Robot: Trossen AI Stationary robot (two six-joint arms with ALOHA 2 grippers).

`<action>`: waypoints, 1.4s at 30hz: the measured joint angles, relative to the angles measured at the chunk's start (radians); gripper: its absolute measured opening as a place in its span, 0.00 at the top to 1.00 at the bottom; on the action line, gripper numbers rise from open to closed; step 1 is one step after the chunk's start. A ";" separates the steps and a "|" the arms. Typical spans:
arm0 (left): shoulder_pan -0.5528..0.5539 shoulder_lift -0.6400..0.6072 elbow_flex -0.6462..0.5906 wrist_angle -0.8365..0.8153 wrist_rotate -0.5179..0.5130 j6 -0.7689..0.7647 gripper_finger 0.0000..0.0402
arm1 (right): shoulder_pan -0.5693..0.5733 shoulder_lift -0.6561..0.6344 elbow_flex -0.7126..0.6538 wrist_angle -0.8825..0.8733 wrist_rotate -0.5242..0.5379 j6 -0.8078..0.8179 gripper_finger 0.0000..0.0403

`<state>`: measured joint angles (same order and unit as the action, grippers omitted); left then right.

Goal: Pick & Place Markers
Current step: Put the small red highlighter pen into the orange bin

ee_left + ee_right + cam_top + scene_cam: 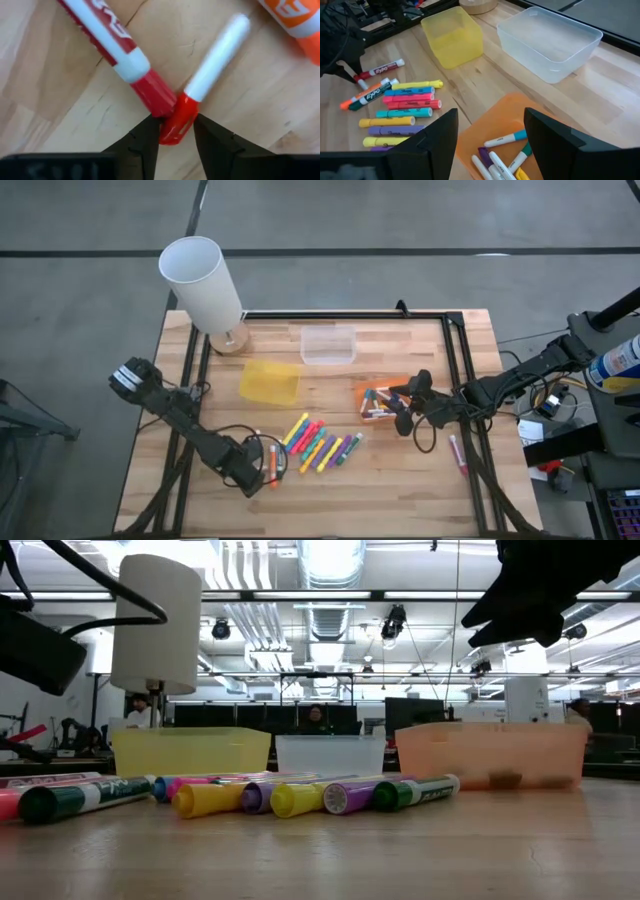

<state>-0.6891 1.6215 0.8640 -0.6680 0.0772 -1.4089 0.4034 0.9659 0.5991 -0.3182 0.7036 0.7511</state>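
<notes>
Several capped markers (502, 157) lie in our orange plastic tray (362, 394); most remain on the table (400, 490). Left gripper (174, 134) straddles a red-capped white marker (210, 65), not yet clenched; right gripper (490, 137) released.

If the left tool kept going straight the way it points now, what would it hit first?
The left tool would meet the small white marker with a red cap first: that cap already sits between its open fingers. A larger red-capped marker lies just beside it, touching cap to cap.
</notes>
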 joint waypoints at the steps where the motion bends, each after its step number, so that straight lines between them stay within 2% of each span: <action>1: 0.000 -0.001 0.000 -0.003 -0.001 0.012 0.73 | 0.000 0.000 0.000 0.001 0.000 0.000 0.45; 6: -0.003 -0.008 0.016 -0.020 -0.054 0.033 0.91 | 0.000 0.000 0.000 0.012 0.000 0.000 0.45; 11: 0.001 -0.011 0.048 -0.006 -0.136 0.094 0.92 | 0.000 0.000 0.000 0.030 0.000 0.000 0.45; 17: 0.010 -0.012 0.111 -0.014 -0.156 0.176 0.99 | 0.000 0.000 0.000 0.104 -0.044 -0.015 0.45; 21: 0.035 -0.014 0.153 -0.017 -0.183 0.243 1.00 | 0.000 0.000 0.000 0.152 -0.080 -0.029 0.45; 33: 0.145 -0.016 0.271 -0.022 -0.236 0.484 1.00 | 0.005 0.005 -0.016 0.288 -0.301 -0.033 0.45; 42: 0.278 -0.016 0.424 0.007 -0.244 0.716 1.00 | 0.005 0.084 -0.031 0.498 -0.398 -0.178 0.45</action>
<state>-0.4114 1.6054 1.2883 -0.6612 -0.1664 -0.6930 0.4080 1.0500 0.5678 0.1801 0.3053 0.5734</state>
